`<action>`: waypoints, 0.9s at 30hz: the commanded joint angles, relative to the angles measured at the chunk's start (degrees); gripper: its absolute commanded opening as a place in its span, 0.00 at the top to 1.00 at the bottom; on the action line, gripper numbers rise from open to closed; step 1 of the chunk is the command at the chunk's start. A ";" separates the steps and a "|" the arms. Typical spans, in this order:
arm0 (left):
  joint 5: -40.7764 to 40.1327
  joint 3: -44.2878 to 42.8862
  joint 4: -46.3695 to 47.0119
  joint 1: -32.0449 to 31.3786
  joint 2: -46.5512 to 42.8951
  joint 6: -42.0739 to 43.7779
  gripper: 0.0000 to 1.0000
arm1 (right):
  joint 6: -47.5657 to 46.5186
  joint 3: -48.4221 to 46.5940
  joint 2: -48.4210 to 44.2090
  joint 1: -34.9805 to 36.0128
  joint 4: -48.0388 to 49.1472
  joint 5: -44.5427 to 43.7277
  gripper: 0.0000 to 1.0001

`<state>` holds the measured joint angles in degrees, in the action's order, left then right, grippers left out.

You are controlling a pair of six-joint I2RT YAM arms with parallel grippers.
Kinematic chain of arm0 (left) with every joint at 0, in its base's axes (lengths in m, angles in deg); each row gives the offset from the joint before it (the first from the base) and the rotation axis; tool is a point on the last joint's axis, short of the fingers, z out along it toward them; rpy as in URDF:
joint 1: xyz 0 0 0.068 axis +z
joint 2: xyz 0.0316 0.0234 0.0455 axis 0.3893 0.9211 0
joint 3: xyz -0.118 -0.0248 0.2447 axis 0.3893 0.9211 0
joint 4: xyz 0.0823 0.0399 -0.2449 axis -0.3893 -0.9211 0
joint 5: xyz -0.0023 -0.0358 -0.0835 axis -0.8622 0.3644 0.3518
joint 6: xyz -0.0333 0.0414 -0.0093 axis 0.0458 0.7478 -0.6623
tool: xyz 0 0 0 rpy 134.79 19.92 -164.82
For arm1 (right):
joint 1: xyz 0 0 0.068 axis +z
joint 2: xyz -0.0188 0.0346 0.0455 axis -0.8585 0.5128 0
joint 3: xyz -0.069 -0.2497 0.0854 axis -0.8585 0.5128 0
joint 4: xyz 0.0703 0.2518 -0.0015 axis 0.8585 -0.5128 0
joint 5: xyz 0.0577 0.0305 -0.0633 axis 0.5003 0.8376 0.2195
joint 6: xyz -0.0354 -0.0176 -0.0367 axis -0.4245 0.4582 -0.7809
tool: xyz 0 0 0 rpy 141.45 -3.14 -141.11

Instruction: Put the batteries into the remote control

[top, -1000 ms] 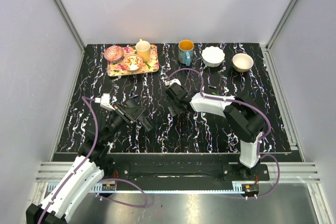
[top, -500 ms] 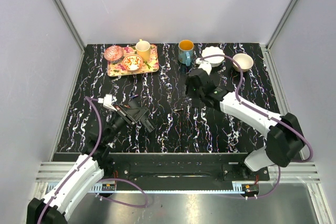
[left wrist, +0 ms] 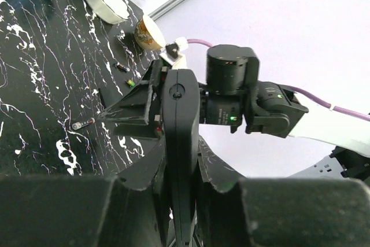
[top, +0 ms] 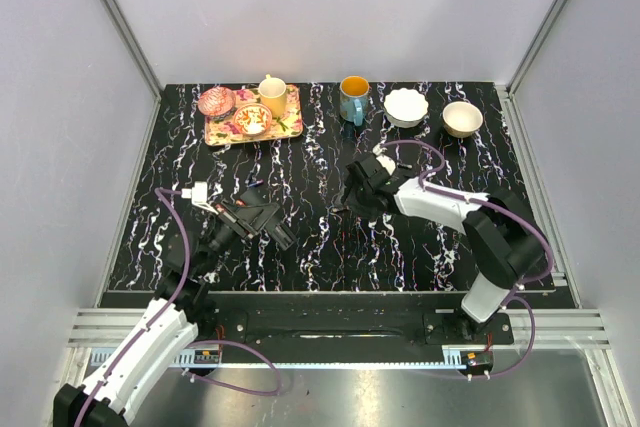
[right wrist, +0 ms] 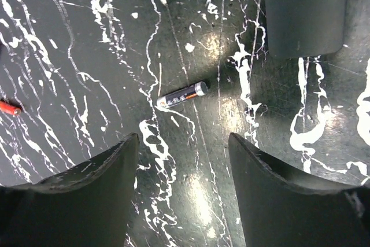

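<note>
Between the two fingers of the right claw [right wrist: 182, 146], which stand wide apart and hold nothing, a small cylindrical battery [right wrist: 182, 94] lies on the black marbled counter [right wrist: 69, 39]. It lies slanted, a little ahead of the fingertips, and touches neither of them. So I judge that the step in hand is picking up a battery, and the grasp is not yet made.

The next move calls for lowering this claw until its fingers stand on both sides of the battery. The wrist must turn so that they close across the round body and not along it, because such a thin thing can roll away. Near it lies a dark flat piece [right wrist: 303, 10]; I cannot tell what it is.

Further to the left, the left claw [left wrist: 179, 192] is closed firmly on the black remote control [left wrist: 180, 114] and holds it lifted above the counter. Whether its battery compartment is open I cannot tell.
</note>
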<state>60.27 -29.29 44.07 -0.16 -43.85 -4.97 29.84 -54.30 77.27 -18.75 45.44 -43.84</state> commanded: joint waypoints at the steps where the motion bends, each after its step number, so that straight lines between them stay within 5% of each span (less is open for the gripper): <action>1: -1.42 0.74 1.47 0.22 -1.27 0.62 1.00 | 6.51 -2.63 3.61 0.29 0.82 1.11 0.35; 27: -0.20 1.80 2.88 0.22 -2.32 0.53 1.00 | 10.22 -8.96 11.44 0.29 -6.04 -2.57 0.41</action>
<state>59.77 -27.81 43.19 -0.16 -46.12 -4.93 40.44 -62.19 88.18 -18.75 42.18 -43.77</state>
